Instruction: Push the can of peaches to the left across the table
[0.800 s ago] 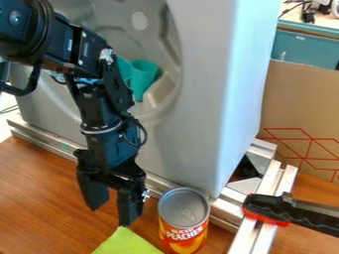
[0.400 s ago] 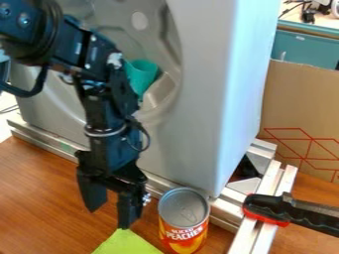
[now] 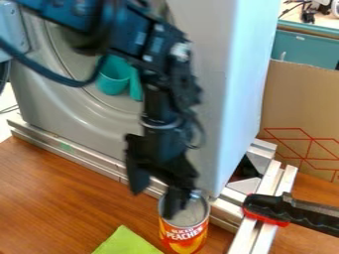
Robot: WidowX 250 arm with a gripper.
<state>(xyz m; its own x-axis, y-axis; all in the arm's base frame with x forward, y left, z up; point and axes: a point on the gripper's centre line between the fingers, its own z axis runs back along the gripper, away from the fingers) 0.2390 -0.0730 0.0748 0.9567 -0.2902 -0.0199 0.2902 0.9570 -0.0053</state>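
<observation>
1. Your landmark is the tall grey housing (image 3: 232,74) with a rounded recess, standing behind the brown wooden surface (image 3: 53,208)
2. You have the black two-finger end effector (image 3: 153,204) in front of that housing, its fingers spread wide with nothing held between them
3. Your nearest thing is the red-and-yellow metal can with a silver lid (image 3: 182,235), upright on the surface in front of the housing's near corner; one finger (image 3: 173,201) overlaps its lid in the view, but you cannot tell whether they touch
4. You see a lime-green flat piece (image 3: 126,243) farther out in front of the housing, a silver metal rail (image 3: 73,158) along its base, and teal cups (image 3: 114,79) at its recess
5. To the housing's right you have a black-and-red tool handle (image 3: 268,208) and a brown cardboard box (image 3: 301,99) with red lines
</observation>
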